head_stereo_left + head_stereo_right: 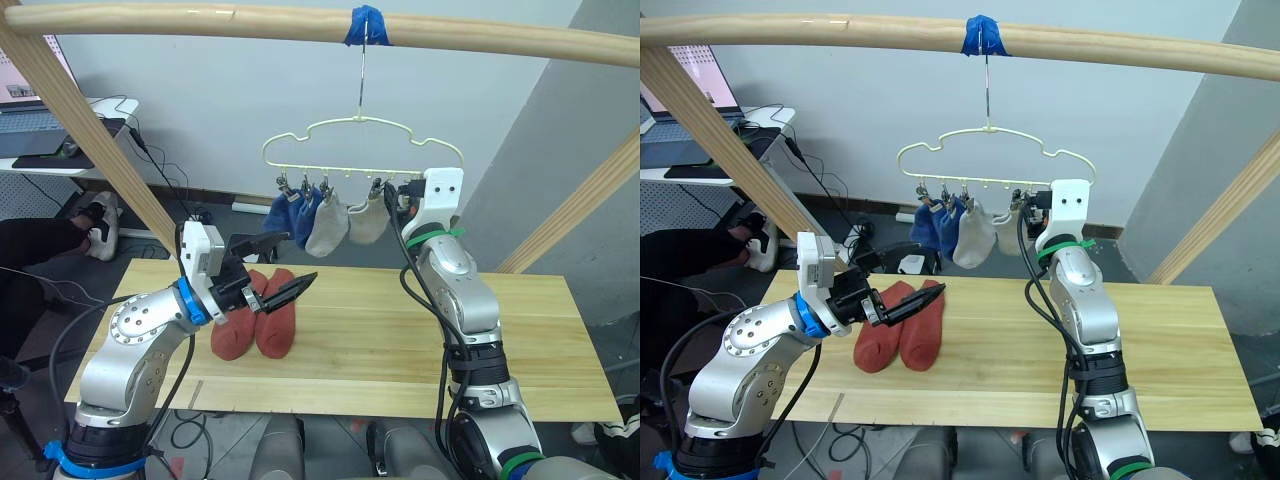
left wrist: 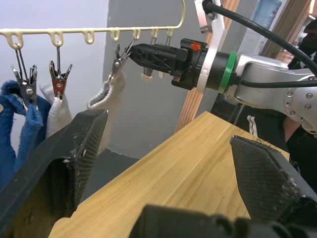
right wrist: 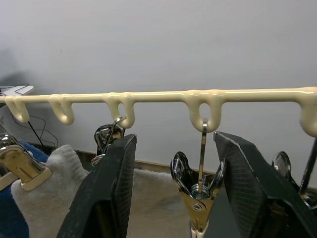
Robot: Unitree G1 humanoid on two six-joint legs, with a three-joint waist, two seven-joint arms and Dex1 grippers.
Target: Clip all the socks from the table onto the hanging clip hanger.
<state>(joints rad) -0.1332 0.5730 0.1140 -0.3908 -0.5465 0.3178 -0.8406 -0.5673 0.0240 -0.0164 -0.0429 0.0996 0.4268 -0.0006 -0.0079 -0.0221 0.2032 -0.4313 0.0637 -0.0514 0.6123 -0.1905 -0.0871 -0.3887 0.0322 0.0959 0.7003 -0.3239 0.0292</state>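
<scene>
Two rust-red socks (image 1: 256,322) lie side by side on the pale wooden table (image 1: 520,340), left of its middle. The yellow-green clip hanger (image 1: 360,122) hangs from the pole above. Two blue socks (image 1: 292,215) and two light grey socks (image 1: 328,228) are clipped to it. My left gripper (image 1: 298,258) hovers open and empty well above the table. My right gripper (image 3: 173,138) is raised to the hanger's right end, open, its fingers (image 3: 106,188) on either side of an empty silver clip (image 3: 200,191). Another empty clip (image 3: 285,166) hangs beside it.
The thick wooden pole frame (image 1: 200,20) spans overhead, with slanted posts at left (image 1: 90,130) and right (image 1: 590,200). Blue tape (image 1: 366,25) holds the hanger's hook. A desk with a laptop (image 1: 40,130) and cables stands behind on the left.
</scene>
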